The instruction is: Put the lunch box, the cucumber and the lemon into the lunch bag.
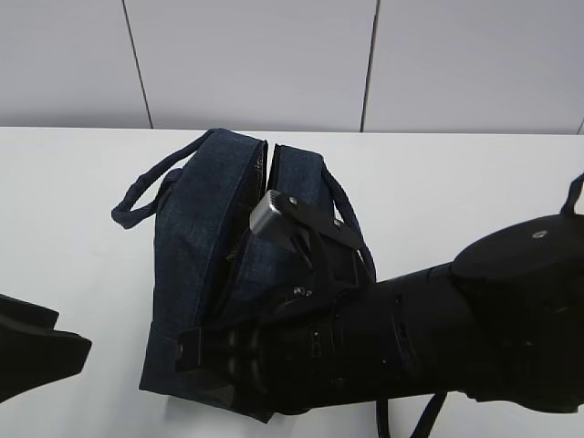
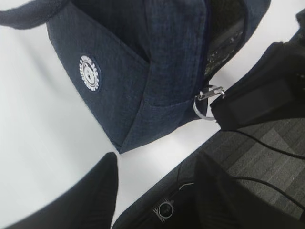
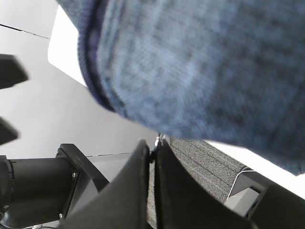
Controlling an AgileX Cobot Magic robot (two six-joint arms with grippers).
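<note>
The navy lunch bag (image 1: 228, 237) stands mid-table with its top zipper partly open, and silver lining (image 2: 224, 38) shows in the gap. My right gripper (image 1: 187, 351) reaches across the bag's near end. It is shut on the silver ring pull (image 2: 206, 102) of the zipper. The same pull shows as a metal glint between the closed fingers in the right wrist view (image 3: 156, 140). My left gripper (image 2: 156, 161) is open and empty, raised above the table left of the bag; it also shows in the exterior view (image 1: 41, 351). The lunch box, cucumber and lemon are not in view.
The bag's loop handles (image 1: 146, 192) hang to both sides. A round white logo (image 2: 89, 72) is on its side pocket. The white table (image 1: 73, 228) ends close to the bag's near end, with grey floor and cables (image 2: 267, 148) beyond.
</note>
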